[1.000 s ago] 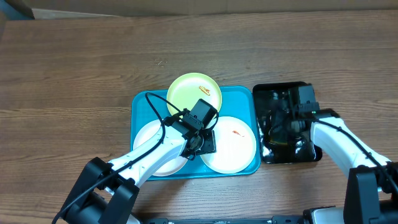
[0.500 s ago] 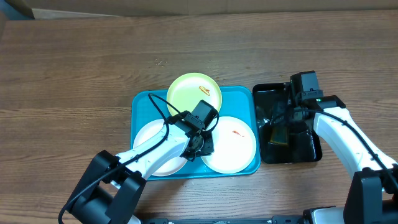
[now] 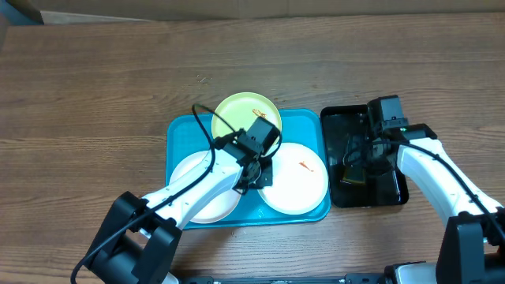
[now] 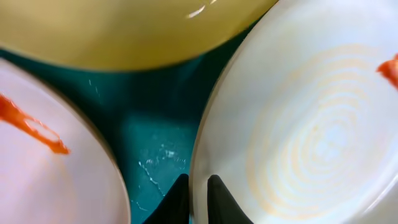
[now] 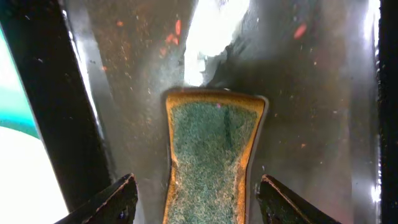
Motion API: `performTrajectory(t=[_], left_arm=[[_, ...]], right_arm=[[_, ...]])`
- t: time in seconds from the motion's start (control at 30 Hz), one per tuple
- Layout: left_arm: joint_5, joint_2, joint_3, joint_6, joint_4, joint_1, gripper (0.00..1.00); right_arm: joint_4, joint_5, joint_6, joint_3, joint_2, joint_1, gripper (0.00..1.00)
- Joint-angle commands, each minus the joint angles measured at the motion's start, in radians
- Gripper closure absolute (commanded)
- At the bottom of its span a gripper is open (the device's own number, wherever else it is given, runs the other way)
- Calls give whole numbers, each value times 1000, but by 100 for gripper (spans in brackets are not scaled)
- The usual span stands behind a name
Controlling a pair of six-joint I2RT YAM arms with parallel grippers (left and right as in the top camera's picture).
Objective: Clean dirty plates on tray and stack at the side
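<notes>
Step in hand, as I read it: grabbing the first plate and the scrubber. No wiping has started.

- Left gripper (image 3: 256, 173) is down in the blue tray (image 3: 177, 130). Its fingertips are nearly together, one on each side of the rim of the right white plate (image 3: 296, 183). The wrist view shows the rim pinched between them.
- That plate sits in the tray's right half and has an orange smear (image 3: 302, 166) on it.
- The left white plate (image 3: 201, 193) is also smeared and lies flat in the tray.
- The yellow-green plate (image 3: 241, 114) is at the far edge of the tray and hangs over the rim.
- Right gripper (image 3: 364, 162) is over the black tray (image 3: 339, 126). Its fingers are spread wide on either side of the sponge (image 5: 214, 155), with clear gaps on both sides, so it isn't gripping.
- The black tray's floor looks wet.
- No plates are stacked on the table (image 3: 95, 95).

Next move, my guess:
- Right arm drops a bit and closes squarely on the sponge's long sides.
- Left arm keeps its thin rim pinch firm and tilts or lifts the plate without dragging its neighbours.
- A thin plastic rim in a narrow pinch could slip or twist, so lift slowly.
</notes>
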Motion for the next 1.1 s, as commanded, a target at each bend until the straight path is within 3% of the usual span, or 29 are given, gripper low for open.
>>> performTrajectory(t=[0.0, 0.17, 0.27, 0.47, 0.67, 0.87, 1.0, 1.03, 1.07], left_arm=[[-52, 5, 36, 74, -15, 5, 85], [-52, 6, 36, 114, -50, 5, 85], [-51, 6, 36, 136, -73, 5, 85], [43, 6, 35, 103, -96, 4, 65], [45, 18, 26, 11, -108, 4, 66], [50, 78, 18, 5, -119, 3, 64], [74, 111, 18, 22, -113, 6, 69], [77, 112, 18, 27, -112, 9, 69], [78, 112, 21, 28, -113, 12, 69]], right_arm=[[26, 10, 4, -49, 0, -2, 36], [97, 10, 5, -108, 0, -2, 36], [114, 14, 4, -118, 0, -2, 41], [105, 36, 1, -73, 0, -3, 42], [80, 36, 2, -43, 0, -3, 42], [81, 36, 7, -81, 0, -3, 42], [125, 35, 32, -137, 0, -3, 42], [126, 35, 32, -148, 0, -3, 43], [122, 31, 31, -156, 1, -3, 51]])
